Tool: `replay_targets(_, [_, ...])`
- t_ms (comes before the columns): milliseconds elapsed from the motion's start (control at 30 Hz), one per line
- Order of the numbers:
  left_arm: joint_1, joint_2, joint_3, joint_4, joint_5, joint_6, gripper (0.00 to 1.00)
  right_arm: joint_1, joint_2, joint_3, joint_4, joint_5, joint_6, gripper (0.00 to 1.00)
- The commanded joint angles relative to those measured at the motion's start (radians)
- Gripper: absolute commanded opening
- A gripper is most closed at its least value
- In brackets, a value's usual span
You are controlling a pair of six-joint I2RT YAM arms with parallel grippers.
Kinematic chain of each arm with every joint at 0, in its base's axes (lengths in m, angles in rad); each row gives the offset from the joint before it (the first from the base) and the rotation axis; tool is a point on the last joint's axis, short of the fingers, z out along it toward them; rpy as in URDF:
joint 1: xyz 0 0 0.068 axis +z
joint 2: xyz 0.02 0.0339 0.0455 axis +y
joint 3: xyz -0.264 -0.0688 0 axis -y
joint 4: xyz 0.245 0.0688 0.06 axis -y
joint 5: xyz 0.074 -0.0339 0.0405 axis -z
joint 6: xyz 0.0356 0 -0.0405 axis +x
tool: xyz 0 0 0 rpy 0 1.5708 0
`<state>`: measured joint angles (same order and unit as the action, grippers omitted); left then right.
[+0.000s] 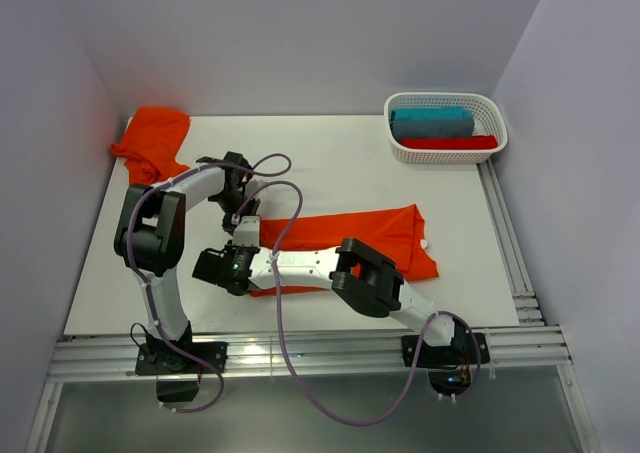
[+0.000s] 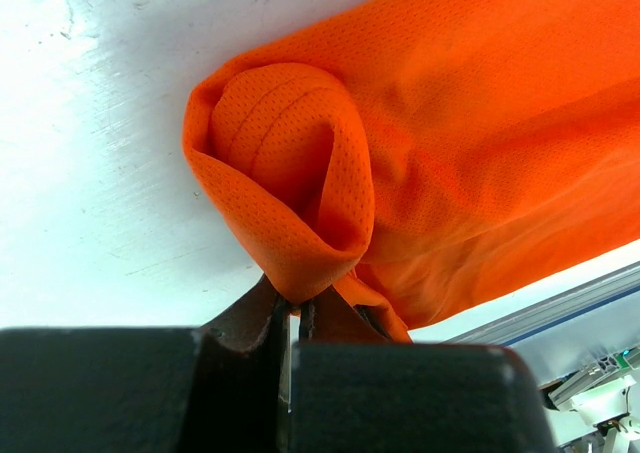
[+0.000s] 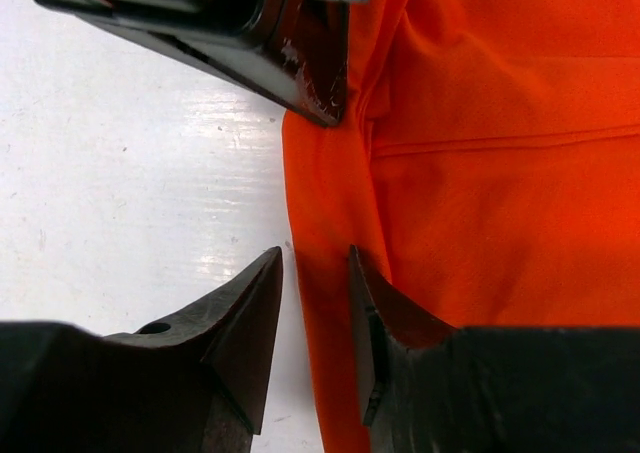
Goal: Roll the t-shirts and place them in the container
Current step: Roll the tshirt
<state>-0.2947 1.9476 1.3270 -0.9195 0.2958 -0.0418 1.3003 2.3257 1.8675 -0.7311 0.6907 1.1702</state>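
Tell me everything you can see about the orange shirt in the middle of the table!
The t-shirt is bright orange, made of thin fabric with tiny mesh holes and no print. It lies folded into a long strip on the white table. Its left end is curled into the start of a roll, and the left gripper is shut on that curl. The right gripper hangs partly open over its edge; whether it touches the fabric is unclear.

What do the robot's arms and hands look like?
The left arm and right arm are white tubes with chunky black joints. Pale purple cables loop along them. The left hand and right hand each have two dark, pointed fingers.
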Motion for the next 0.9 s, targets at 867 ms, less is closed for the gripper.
replay_targets(867, [-0.012, 0.043, 0.043, 0.013, -0.038, -0.006, 0.00, 0.060, 0.121, 0.048, -0.275, -0.117, 0.161, 0.42])
